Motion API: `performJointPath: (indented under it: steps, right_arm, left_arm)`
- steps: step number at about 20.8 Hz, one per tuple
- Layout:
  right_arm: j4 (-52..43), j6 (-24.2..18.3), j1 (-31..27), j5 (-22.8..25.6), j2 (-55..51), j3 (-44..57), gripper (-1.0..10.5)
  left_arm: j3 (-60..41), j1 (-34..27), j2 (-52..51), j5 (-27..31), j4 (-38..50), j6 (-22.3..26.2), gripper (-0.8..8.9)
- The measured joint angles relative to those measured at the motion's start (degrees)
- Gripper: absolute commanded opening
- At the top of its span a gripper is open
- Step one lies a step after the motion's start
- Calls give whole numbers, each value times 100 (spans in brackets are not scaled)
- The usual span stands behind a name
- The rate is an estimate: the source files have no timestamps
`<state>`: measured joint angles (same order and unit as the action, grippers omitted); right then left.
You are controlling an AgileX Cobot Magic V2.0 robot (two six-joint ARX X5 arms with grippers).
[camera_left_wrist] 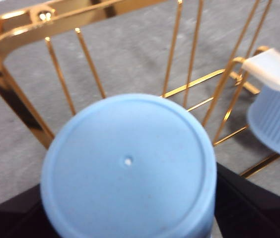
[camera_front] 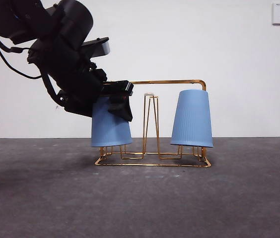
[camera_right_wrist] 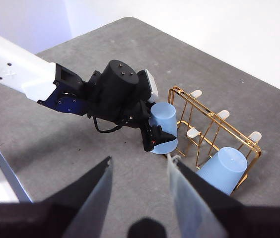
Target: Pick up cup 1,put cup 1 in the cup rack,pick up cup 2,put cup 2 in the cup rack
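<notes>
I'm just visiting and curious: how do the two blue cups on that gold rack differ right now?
The cup at the rack's left end is clamped by the left gripper; the cup at the right end stands free. In the front view the held cup looks smooth-sided, the free one finely ribbed. Both are light blue, upside down, and over the cup rack. The right gripper waits open, away from the rack.
</notes>
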<state>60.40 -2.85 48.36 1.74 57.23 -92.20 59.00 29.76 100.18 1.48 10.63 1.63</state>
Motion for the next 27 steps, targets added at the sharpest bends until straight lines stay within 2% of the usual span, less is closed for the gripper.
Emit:
performJointPath:
  steps: [4, 6, 7, 10, 11, 12, 27]
  right_arm:
    - [0, 0, 0, 0, 0, 0, 189]
    - [0, 0, 0, 0, 0, 0, 189]
    - [2, -2, 0, 0, 0, 0, 189]
    - [0, 0, 0, 0, 0, 0, 189]
    - [2, 0, 0, 0, 0, 0, 189]
    - [2, -2, 0, 0, 0, 0, 189]
    - [81, -2, 0, 0, 0, 0, 189]
  left_arm:
    - [4, 33, 9, 136, -7, 77, 3]
    - [4, 31, 9, 133, -11, 85, 44]
    - [4, 33, 9, 133, -17, 85, 118]
    - [22, 31, 9, 133, -63, 87, 422]
    - [26, 31, 9, 133, -76, 90, 492]
    - [31, 33, 9, 133, -90, 90, 514]
    - [133, 42, -22, -170, -966, 26, 513]
